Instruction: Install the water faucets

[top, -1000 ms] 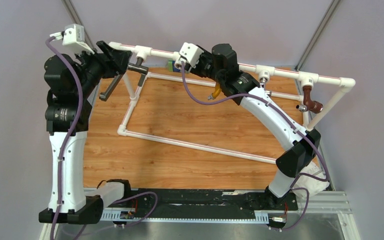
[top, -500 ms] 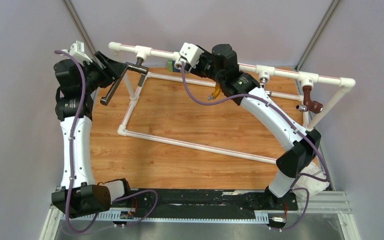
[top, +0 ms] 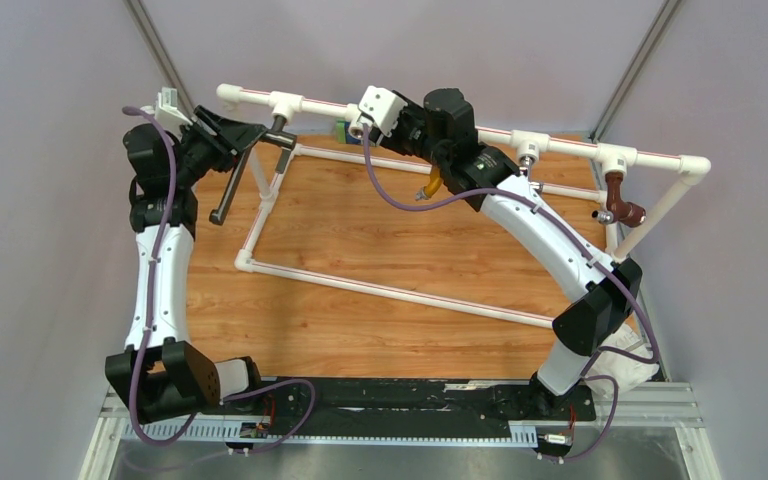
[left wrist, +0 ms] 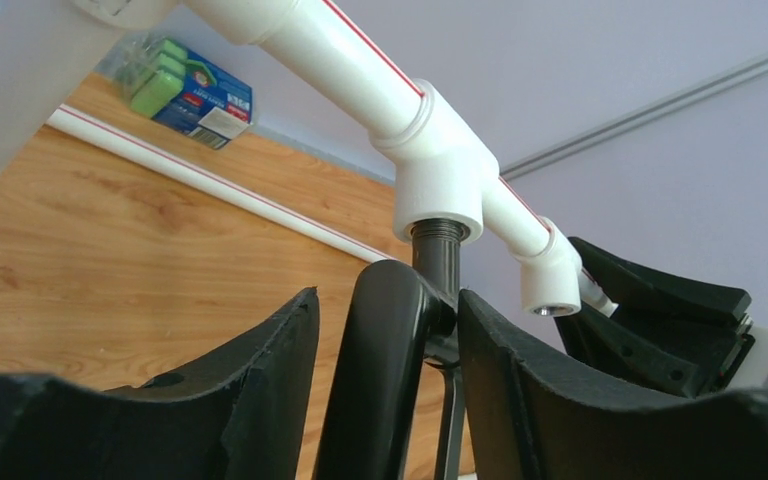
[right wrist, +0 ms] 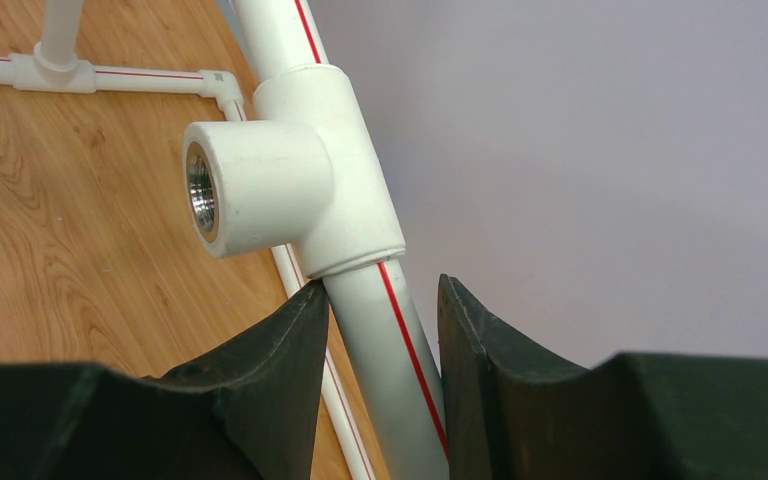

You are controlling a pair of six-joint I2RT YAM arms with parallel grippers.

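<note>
The dark faucet (top: 235,182) hangs from the white pipe frame (top: 400,112). Its threaded stem (left wrist: 437,250) sits in a white tee (left wrist: 440,180), and its long tube slopes down and to the left over the table. My left gripper (top: 243,134) straddles the faucet's tube (left wrist: 380,370) just below the tee. The right finger (left wrist: 530,390) is still clear of the tube and a gap shows at the left finger (left wrist: 250,390). My right gripper (top: 352,122) is shut on the top pipe (right wrist: 390,340), just below an empty tee with a metal thread (right wrist: 260,190).
An orange tap (top: 430,186), a chrome fitting (top: 528,154) and a brown tap (top: 620,200) hang from the frame further right. A green and blue box (left wrist: 190,90) lies at the back of the wooden table. Grey walls close in on both sides.
My left arm has come down and turned at the wrist. The faucet's long tube has swung about its stem, so its free end now lies further right and nearer. The right arm has not moved.
</note>
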